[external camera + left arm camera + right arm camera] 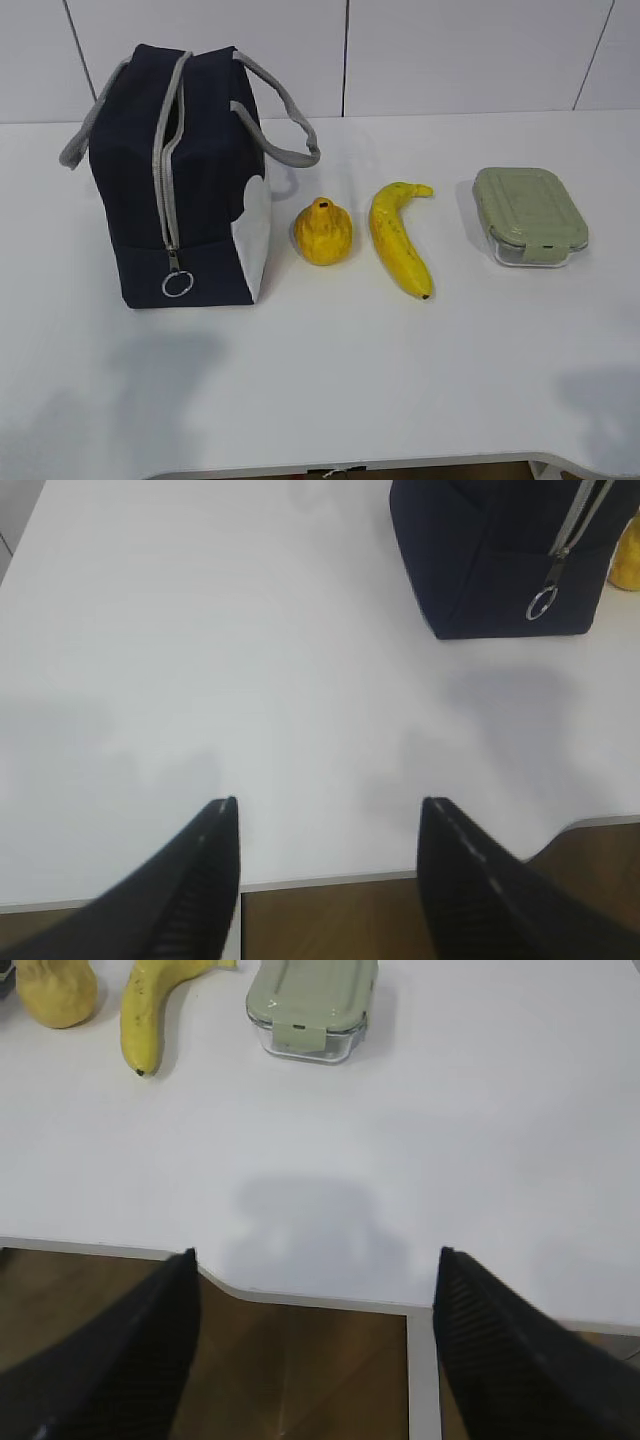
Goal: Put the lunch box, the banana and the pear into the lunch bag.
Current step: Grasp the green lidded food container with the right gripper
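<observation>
The navy lunch bag stands upright at the left of the white table, its grey zipper open down to the ring pull. The pear sits right of it, then the banana, then the lunch box with its sage-green lid on. Neither arm shows in the exterior view. My left gripper is open and empty over the table's front edge, the bag far ahead to its right. My right gripper is open and empty at the front edge, with the lunch box, banana and pear ahead.
The table's front edge has a notch near the right gripper, with brown floor below. A white tiled wall backs the table. Bare table lies between the grippers and the row of objects.
</observation>
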Motion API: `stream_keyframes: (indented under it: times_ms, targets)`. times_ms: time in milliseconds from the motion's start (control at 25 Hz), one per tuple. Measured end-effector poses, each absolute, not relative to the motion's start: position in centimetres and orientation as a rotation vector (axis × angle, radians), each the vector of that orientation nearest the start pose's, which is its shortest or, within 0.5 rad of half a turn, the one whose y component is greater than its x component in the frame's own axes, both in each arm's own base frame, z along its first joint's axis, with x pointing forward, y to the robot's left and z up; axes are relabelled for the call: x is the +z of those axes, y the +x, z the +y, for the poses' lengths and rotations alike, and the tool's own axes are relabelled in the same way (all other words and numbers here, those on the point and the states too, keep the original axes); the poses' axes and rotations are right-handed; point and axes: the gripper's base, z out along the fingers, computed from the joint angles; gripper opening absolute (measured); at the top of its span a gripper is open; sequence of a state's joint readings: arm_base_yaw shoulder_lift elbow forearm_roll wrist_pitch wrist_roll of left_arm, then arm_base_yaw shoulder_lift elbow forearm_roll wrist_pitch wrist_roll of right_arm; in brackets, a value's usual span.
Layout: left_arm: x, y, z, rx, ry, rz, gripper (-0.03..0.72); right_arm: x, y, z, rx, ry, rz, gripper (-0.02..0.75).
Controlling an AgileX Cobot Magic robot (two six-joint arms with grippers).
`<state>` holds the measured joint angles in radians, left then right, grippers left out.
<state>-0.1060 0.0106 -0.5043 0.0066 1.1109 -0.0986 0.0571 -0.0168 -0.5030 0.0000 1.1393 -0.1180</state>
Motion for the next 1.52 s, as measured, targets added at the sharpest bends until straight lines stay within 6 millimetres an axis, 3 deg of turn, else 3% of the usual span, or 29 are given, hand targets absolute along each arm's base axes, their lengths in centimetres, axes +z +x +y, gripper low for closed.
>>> stream_keyframes:
  times_ms: [240,400,800,1080,1520]
  targets:
    - [27.5,-0.6,0.1,-0.115,0.007,2.103,0.414,28.3,-0.9,-0.1,-0.021,-0.149,2.017,0.589]
    - [27.5,-0.6,0.1,-0.115,0.007,2.103,0.414,29.1,0.9,0.1,-0.010,-0.131,2.020,0.589]
    - [27.5,-0.6,0.1,-0.115,0.007,2.103,0.414,32.6,6.9,0.3,-0.016,-0.129,2.057,0.589]
    - [27.5,-0.6,0.1,-0.115,0.007,2.103,0.414,34.3,12.0,0.6,-0.012,-0.136,2.179,0.588]
    - [27.5,-0.6,0.1,-0.115,0.007,2.103,0.414,34.2,20.4,2.2,0.108,-0.256,2.348,0.588]
